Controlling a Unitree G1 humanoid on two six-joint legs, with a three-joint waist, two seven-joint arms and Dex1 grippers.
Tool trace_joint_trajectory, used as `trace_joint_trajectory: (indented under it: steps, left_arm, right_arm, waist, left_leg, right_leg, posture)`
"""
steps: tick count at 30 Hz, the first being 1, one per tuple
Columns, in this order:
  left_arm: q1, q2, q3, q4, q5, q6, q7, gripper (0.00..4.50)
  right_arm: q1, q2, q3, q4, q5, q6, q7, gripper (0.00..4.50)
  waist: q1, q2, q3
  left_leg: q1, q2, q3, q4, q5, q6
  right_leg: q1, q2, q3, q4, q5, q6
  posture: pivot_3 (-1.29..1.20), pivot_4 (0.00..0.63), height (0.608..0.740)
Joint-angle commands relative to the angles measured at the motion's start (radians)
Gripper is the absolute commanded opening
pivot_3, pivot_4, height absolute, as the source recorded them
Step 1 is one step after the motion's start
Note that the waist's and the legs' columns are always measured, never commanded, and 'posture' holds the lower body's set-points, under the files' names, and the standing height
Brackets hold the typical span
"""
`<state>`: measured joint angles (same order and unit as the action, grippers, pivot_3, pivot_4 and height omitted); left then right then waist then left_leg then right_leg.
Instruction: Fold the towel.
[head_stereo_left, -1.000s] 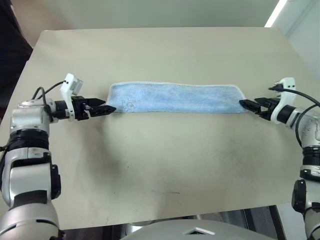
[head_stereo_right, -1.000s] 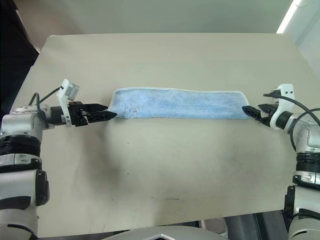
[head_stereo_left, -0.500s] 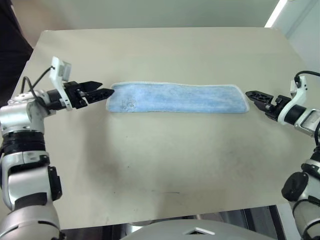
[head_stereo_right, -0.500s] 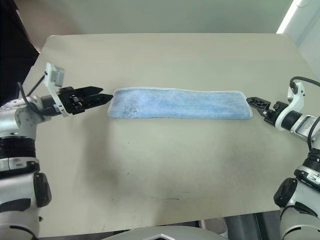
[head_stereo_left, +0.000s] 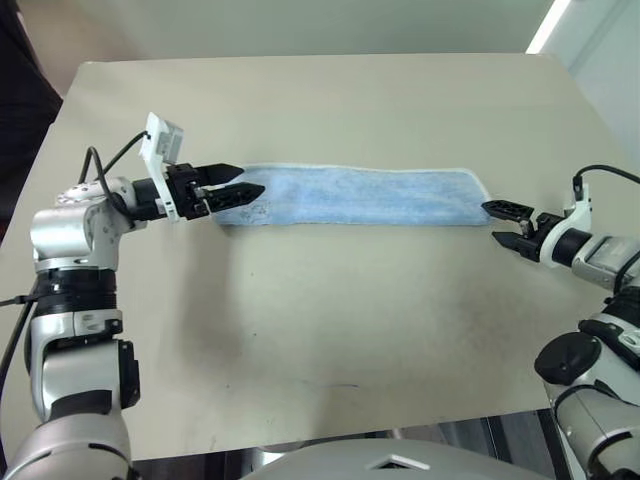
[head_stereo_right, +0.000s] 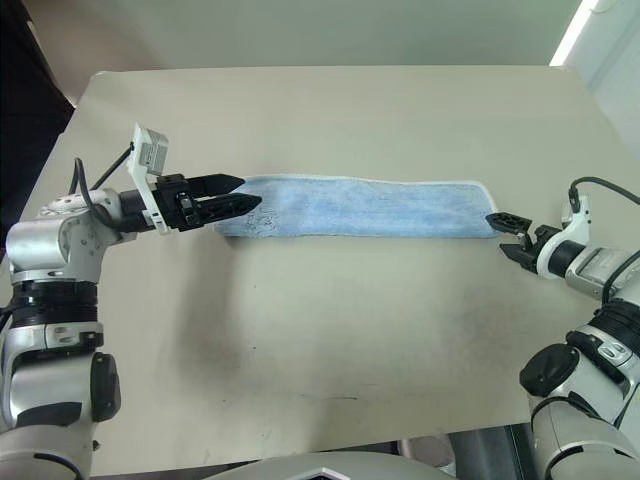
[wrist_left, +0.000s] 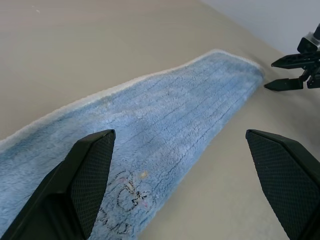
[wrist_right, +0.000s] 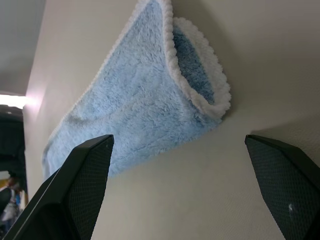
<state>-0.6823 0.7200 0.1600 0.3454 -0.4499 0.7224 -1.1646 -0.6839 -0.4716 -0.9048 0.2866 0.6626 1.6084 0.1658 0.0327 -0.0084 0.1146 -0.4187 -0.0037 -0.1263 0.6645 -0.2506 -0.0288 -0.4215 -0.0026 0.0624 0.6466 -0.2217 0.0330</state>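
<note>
Soft, even overhead light falls on the beige table (head_stereo_left: 330, 320), and a bright strip light (head_stereo_left: 549, 25) glares at the far right corner. Faint shadows lie beneath the towel (head_stereo_left: 370, 196) and the left pincer (head_stereo_left: 245, 184). The wrist views are sharp on the terry pile, while their near fingers (wrist_left: 80, 190) loom large.

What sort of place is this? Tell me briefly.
Probably an indoor lab or test room, not a home: one plain beige table, bare but for a folded light-blue towel, pale blank walls behind it, and a ceiling strip light at the far right corner.
</note>
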Motion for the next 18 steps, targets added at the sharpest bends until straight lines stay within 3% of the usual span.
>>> trace_joint_trajectory:
  steps: [1,9,18]
  left_arm:
    - [0.001,0.003,0.006,-0.043,-0.025,0.007,0.006,4.5]
    - [-0.002,-0.017,-0.008,-0.061,-0.034,0.016,0.023,4.5]
    - [-0.005,-0.019,-0.012,-0.072,-0.048,0.019,0.036,4.5]
  right_arm:
    - [-0.015,0.01,-0.054,-0.001,0.017,0.006,-0.047,4.46]
    - [-0.078,0.102,-0.087,0.056,-0.016,-0.058,-0.064,4.46]
    - [-0.139,0.114,-0.025,0.183,-0.022,-0.219,-0.051,4.46]
  waist:
    - [0.0,0.0,0.0]
    - [-0.015,0.0,0.0]
    - [-0.026,0.0,0.0]
  left_leg:
    - [0.0,0.0,0.0,0.0,0.0,0.0]
    - [0.001,0.0,0.0,0.001,0.0,0.0]
    - [0.002,0.001,0.0,0.001,0.001,-0.001]
  right_leg:
    - [0.0,0.0,0.0,0.0,0.0,0.0]
    - [0.0,0.0,0.0,0.001,0.001,0.0]
    - [0.0,0.002,0.002,0.002,0.002,-0.001]
  posture:
    - [0.0,0.15,0.74]
    - [0.0,0.15,0.74]
    - [0.0,0.15,0.74]
